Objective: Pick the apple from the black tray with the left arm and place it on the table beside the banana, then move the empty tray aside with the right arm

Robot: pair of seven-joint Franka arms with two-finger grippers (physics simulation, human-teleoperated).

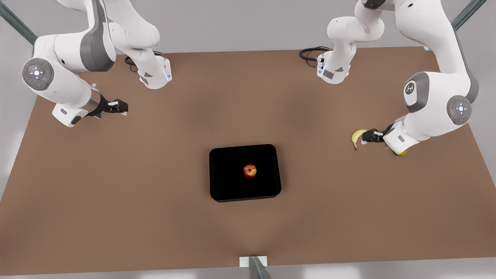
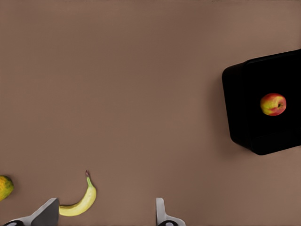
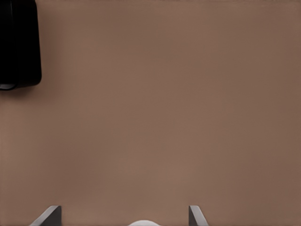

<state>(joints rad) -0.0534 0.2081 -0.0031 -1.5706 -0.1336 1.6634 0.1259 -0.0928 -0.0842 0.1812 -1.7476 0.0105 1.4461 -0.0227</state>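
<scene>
- The apple [image 1: 250, 170] sits mid black tray [image 1: 221, 155], well apart from the banana [image 1: 357, 136].
- Left pincer [image 1: 368, 136], fingers spread over the banana, should descend centred on the apple.
- Right pincer [image 1: 116, 106] waits, released, above the counter [image 1: 116, 193].

The worktop [image 1: 155, 186] is a flat matt brown with no grain or sheen, smooth and even all over. The black tray [image 1: 267, 153] looks like moulded plastic, so dark that its floor shows no detail, with a faint gloss along the rounded rim. The apple [image 1: 250, 171] has smooth, slightly shiny red skin with a yellowish patch. The banana [image 2: 82, 201] has smooth matt yellow skin, greenish toward the ends, with a dark stem tip. Both arms wear glossy white shells, seemingly plastic, with grey matt joint sections. Black cables near the bases look rubbery.
</scene>
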